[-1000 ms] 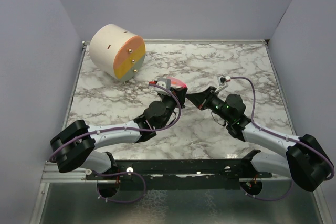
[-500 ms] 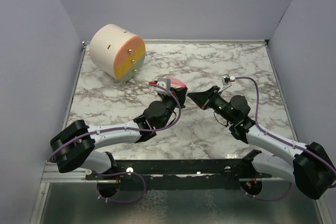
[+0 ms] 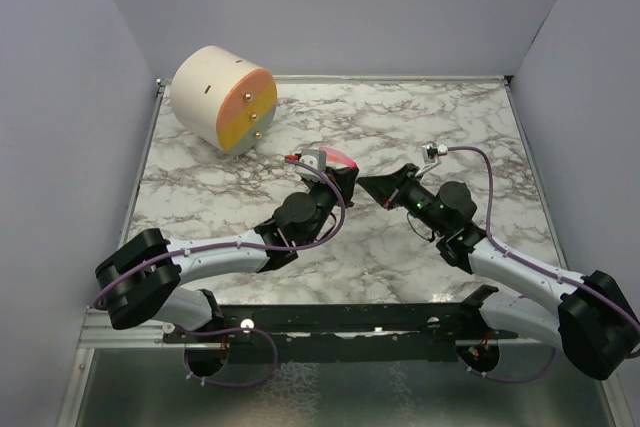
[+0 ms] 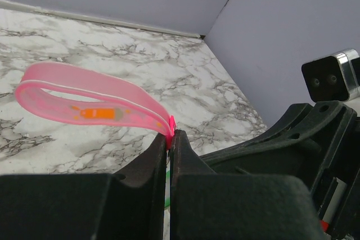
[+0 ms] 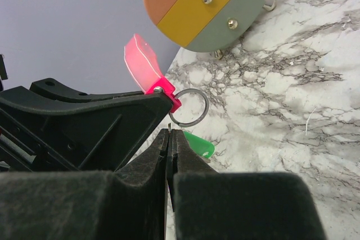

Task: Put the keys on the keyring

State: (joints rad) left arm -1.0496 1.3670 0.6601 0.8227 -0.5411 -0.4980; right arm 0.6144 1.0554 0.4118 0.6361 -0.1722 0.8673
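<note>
Left pincer point(image 4: 170, 136) pinching pink strip point(image 4: 62, 109); right pincer point(image 5: 169, 133) pressed together beside green key point(image 5: 199, 145) and keyring point(image 5: 206, 108)

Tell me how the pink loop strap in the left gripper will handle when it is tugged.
The pink loop strap is probably bendy yet springy, not limp: pinched at one end by the left gripper, it stands out as an open loop. It looks light, being thin and translucent. The metal ring by its clamped end may well swing.
</note>
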